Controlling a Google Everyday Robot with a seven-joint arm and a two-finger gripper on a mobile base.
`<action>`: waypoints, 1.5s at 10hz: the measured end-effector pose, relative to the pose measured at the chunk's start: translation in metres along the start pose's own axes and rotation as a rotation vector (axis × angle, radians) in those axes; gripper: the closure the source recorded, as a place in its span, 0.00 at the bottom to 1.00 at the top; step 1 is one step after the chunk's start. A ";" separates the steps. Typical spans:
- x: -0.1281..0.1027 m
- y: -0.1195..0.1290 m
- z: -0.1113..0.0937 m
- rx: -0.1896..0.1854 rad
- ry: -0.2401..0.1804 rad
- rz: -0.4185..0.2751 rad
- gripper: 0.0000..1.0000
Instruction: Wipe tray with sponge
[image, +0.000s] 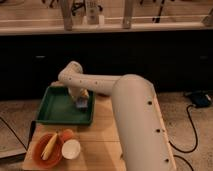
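Observation:
The dark green tray (57, 110) lies on the wooden table at the back left. My white arm reaches from the lower right across to it. My gripper (81, 100) hangs over the tray's right side, near the right rim. The pale blue-grey sponge (81, 104) is at the gripper's tip, resting on the tray floor.
A red-orange bowl (48, 149) holding a yellow banana sits at the table's front left. A small white cup (71, 148) and an orange fruit (66, 135) stand beside it. A cable (192, 125) runs on the floor at right. A dark counter stands behind.

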 end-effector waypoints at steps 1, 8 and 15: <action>0.006 -0.010 0.003 0.000 -0.001 -0.011 0.96; -0.054 -0.072 0.005 0.045 -0.062 -0.174 0.96; -0.053 0.023 0.007 -0.019 -0.047 -0.006 0.96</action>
